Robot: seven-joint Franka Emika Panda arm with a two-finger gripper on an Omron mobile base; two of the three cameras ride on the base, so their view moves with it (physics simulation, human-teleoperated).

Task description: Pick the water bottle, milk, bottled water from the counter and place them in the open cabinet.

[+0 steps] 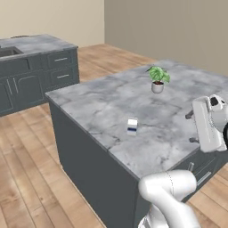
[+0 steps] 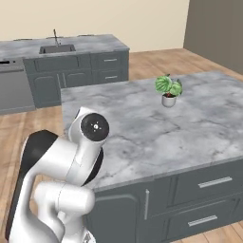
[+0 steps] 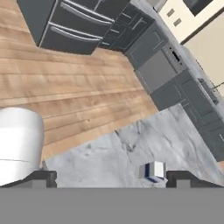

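Note:
The milk, a small white carton with a blue band, stands upright near the front left edge of the marble counter. My gripper hovers over the counter's right side, open, fingers pointing left at the carton and well short of it. In the hand view the milk sits low, just inside the right fingertip, with the gripper open and nothing between its fingers. In the right base view my arm hides the carton. The water bottle, the bottled water and the open cabinet are out of view.
A potted plant stands at the far side of the counter. Across the wooden floor runs a second counter with a sink and dark grey drawers. The island's front has drawers.

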